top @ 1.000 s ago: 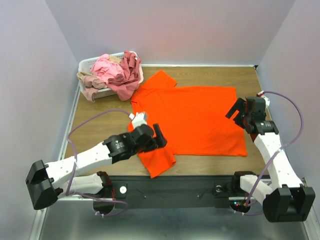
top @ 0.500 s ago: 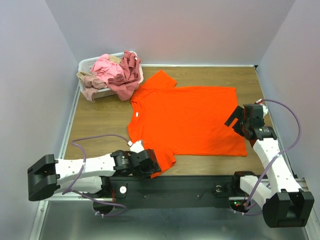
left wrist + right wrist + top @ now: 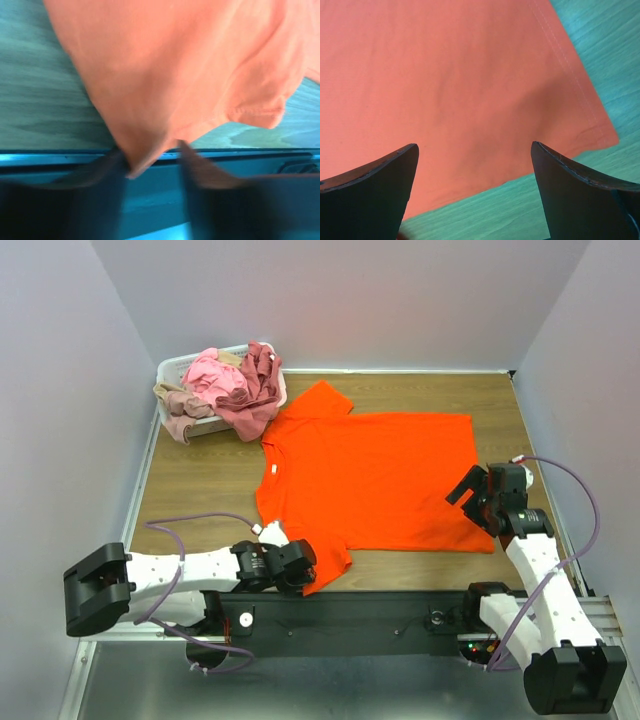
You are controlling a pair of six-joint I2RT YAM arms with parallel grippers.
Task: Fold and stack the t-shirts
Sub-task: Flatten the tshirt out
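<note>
Now, orange shirt flat, my left gripper straddling its sleeve tip, clamp unclear, my right gripper wide apart over hem.

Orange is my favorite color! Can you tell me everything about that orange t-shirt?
The orange t-shirt is plain and bright, with short sleeves, a round neck and a soft, cotton-like look. It lies spread flat on the wooden table, neck toward the left, barely wrinkled. Its near sleeve reaches the table's front edge, and the sleeve's tip sits between the left gripper's fingers; whether they pinch it is unclear. The right gripper hangs open above a hem corner.
</note>
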